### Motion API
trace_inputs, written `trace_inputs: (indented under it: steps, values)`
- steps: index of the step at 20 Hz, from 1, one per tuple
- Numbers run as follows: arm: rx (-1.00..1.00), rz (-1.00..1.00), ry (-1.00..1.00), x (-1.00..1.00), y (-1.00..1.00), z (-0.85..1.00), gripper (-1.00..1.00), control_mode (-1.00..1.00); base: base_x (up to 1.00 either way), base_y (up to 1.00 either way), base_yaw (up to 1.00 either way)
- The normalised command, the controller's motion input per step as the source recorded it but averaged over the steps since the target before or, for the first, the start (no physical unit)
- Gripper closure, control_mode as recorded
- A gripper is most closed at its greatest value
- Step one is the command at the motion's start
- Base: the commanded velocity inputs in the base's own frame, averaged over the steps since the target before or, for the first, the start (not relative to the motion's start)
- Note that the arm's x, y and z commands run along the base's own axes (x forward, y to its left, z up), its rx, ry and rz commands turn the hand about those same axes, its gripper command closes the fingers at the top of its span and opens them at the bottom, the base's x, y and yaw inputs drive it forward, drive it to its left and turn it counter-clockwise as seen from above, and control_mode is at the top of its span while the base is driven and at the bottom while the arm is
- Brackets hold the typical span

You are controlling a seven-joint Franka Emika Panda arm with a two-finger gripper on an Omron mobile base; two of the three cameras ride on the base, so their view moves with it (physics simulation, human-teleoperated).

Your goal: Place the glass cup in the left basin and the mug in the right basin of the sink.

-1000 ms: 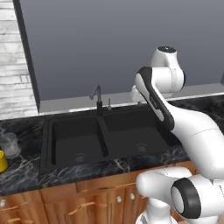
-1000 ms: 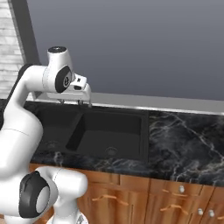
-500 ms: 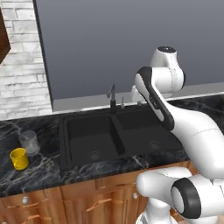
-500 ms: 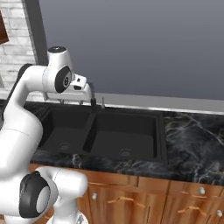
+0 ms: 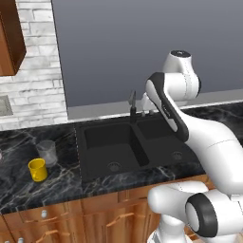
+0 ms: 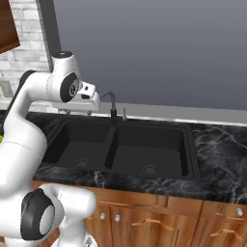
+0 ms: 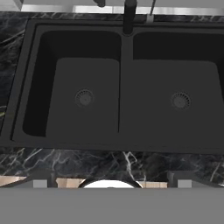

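Nothing's been picked up yet. The glass cup [image 5: 47, 152] and the mug [image 5: 37, 169] sit just beside each other on the desk [image 5: 57, 182], left of the sink [image 5: 137, 142], and both basins are bare. The pincer [image 7: 109, 175] hangs spread wide over the sink's front edge, holding nothing. I'd swing left, come down over the glass cup and avoid nudging the mug. Black marbled desk, wooden cabinets below, brick wall.
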Motion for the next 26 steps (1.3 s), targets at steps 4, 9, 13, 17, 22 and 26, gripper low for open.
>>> trace_inputs:
  steps: [4,9,13,17,22,26]
  values:
    - [0.00,0.00,0.00,0.00,0.00,0.00,-1.00,1.00,0.00,0.00,0.00]
    - [0.00,-0.01,0.00,0.00,0.10,-0.02,-1.00,-1.00,0.00,0.07,0.00]
    - [-0.03,-0.09,0.05,0.27,0.89,-0.47,-1.00,-1.00,0.00,0.00,0.00]
    - [0.00,-0.09,0.14,0.35,0.97,-0.60,-1.00,-1.00,0.00,0.00,0.00]
    - [-0.04,-0.10,0.16,0.25,0.89,-0.34,-1.00,-1.00,0.00,0.00,0.00]
    - [-0.02,-0.10,0.11,0.11,0.93,-0.13,-1.00,-1.00,0.00,0.00,0.00]
